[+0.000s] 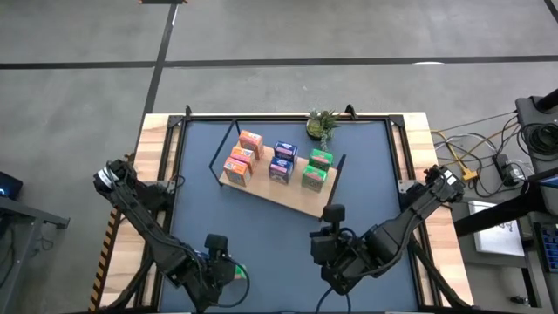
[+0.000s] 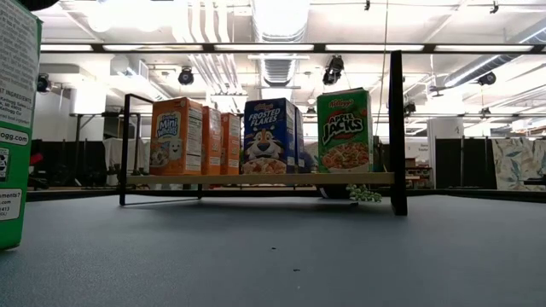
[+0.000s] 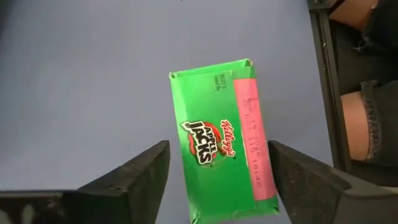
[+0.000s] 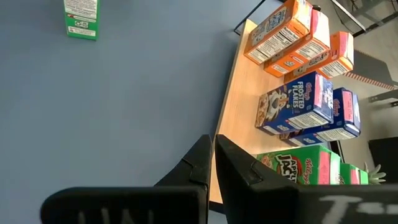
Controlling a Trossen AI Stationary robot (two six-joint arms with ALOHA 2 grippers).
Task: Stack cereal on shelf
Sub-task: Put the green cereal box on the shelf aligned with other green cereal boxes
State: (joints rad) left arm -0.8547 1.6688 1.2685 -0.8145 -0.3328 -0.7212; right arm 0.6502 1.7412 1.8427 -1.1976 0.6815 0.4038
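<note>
My left hand (image 3: 217, 180), fingers spread and released, straddles one green cereal box (image 3: 225, 140) standing on the table (image 3: 81, 93); only the low view shows that box upright, at frame left. My right hand (image 4: 214, 163) is clenched empty, lower centre of the high view. Shelf (image 1: 292, 194), centre: three orange boxes (image 1: 243, 158), two blue boxes (image 1: 282, 161), two green boxes (image 1: 317, 170).

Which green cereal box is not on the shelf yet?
The green Apple Jacks box on the blue tabletop between the open left gripper fingers; the other green boxes stand on the shelf.
</note>
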